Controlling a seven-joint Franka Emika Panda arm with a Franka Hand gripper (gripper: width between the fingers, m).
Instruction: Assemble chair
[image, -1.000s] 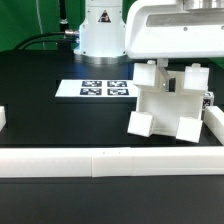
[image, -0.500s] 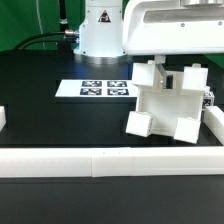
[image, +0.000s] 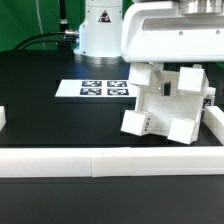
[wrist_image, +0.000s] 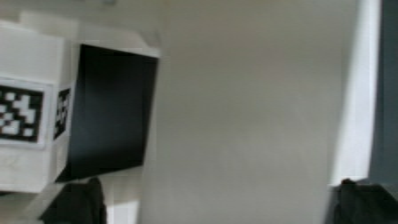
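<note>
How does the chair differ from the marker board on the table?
The chair is chunky and stands up off the table; the marker board is thin and lies flat on it. The chair sits at the exterior view's right; the marker board lies further left and further back. Both are white with black-and-white square tags.
</note>
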